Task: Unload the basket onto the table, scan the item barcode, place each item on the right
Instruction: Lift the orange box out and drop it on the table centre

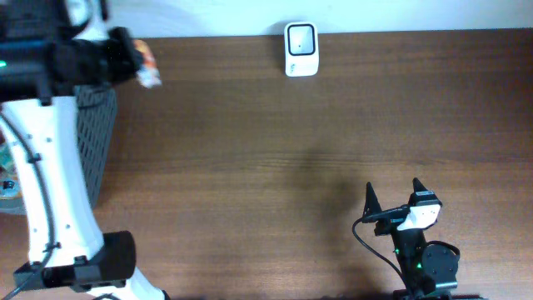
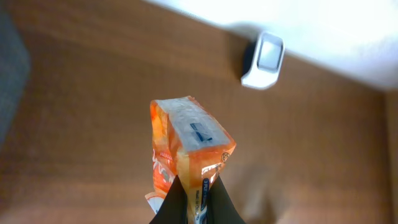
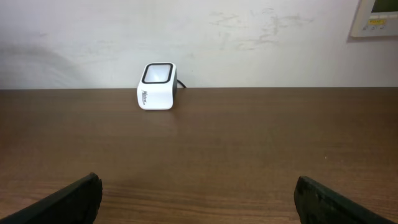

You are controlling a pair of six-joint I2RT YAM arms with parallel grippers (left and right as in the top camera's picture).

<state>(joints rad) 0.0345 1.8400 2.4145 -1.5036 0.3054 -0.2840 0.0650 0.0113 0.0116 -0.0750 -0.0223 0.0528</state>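
An orange snack packet, the item [image 2: 189, 146], hangs above the table with my left gripper [image 2: 197, 190] shut on its lower edge. From overhead the same item [image 1: 146, 65] shows at the far left, at the tip of the left gripper [image 1: 137, 60]. The white barcode scanner [image 1: 301, 49] stands at the table's back edge, right of the packet; it appears again as the scanner [image 2: 264, 60] and the scanner [image 3: 157, 86]. My right gripper [image 1: 393, 196] rests near the front edge, open and holding nothing, its fingertips [image 3: 74, 198] spread wide. No barcode shows on the packet.
A dark mesh basket [image 1: 96, 137] stands at the table's left edge beneath the left arm. A cable [image 1: 375, 250] loops by the right arm's base. A white wall [image 3: 249, 37] runs behind the scanner.
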